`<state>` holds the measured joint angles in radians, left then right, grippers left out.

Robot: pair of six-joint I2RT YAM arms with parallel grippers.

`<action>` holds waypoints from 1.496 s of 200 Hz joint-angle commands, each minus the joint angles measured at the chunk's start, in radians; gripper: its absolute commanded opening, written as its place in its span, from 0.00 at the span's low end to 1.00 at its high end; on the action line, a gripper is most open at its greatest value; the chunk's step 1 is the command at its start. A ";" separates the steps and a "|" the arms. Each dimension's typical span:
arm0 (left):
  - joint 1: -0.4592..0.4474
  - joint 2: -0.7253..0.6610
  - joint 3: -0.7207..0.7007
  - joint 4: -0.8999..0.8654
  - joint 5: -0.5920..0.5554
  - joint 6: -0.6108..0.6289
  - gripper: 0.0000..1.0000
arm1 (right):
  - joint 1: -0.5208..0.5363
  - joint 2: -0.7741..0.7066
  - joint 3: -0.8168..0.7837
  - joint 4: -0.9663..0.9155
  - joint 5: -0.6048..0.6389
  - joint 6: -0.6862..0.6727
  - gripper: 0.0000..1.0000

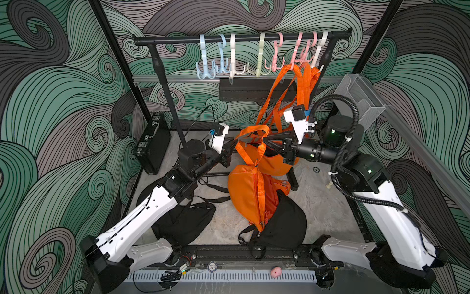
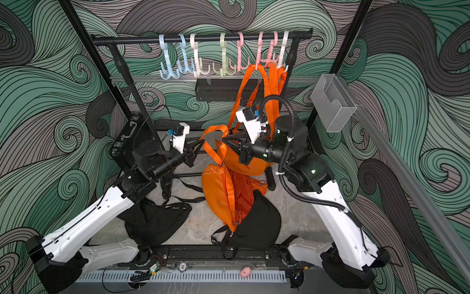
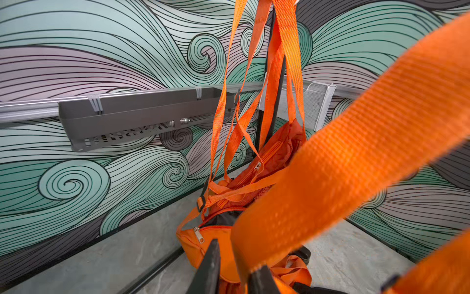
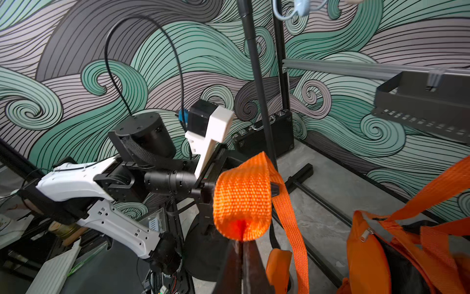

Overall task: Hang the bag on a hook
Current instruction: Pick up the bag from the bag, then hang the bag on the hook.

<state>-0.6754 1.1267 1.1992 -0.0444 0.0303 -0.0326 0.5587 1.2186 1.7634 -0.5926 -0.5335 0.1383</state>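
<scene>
Both top views: orange bag [image 1: 244, 193] sags mid-scene, below & btwn the two grippers, lower end against a black bag [image 1: 284, 224] on the table [image 1: 318, 203]. Its strap [image 1: 251, 131] rises into a loop btwn them. Left gripper [image 1: 232, 144] sits at the loop's left end, right gripper [image 1: 266, 139] at its right end, tips facing each other. Rack rail [image 1: 178, 39] stands at back w/ coloured hooks. A hung orange bag [image 1: 277, 163] dangles off the pink hooks [image 1: 296, 54], just behind the right gripper.

Left wrist: strap [image 3: 356, 152] crosses broad & blurred, dropping in btwn the fingers [image 3: 211, 267]. Jaws stand close together w/ strap btwn them. A sliver of gap shows beside one finger, so can't tell if it's actually clamped.

Right wrist: right gripper [image 4: 241, 244] jaws pressed tight together, pinching a folded loop of strap [image 4: 241, 203]. Left gripper tip [image 4: 276, 189] pokes out just past that loop. Bag body is off to the side, lower than the pinch.
</scene>
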 commanded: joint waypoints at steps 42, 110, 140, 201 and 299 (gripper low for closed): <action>0.000 0.091 0.275 -0.061 -0.044 0.095 0.00 | -0.171 0.138 0.311 0.024 -0.082 0.113 0.00; -0.001 0.360 0.610 -0.105 0.011 0.067 0.00 | -0.315 0.453 0.739 0.085 -0.159 0.301 0.00; 0.000 0.461 0.755 -0.141 0.011 0.063 0.00 | -0.367 0.613 0.915 0.150 -0.220 0.445 0.00; 0.003 0.642 1.025 -0.281 -0.023 0.064 0.00 | -0.397 0.754 1.013 0.229 -0.184 0.558 0.00; 0.002 0.778 1.170 -0.421 0.009 0.027 0.00 | -0.377 0.783 0.956 0.174 -0.110 0.515 0.00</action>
<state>-0.6754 1.8736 2.2990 -0.4084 0.0143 0.0162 0.1753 2.0075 2.7350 -0.4267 -0.6773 0.6617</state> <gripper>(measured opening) 0.044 0.048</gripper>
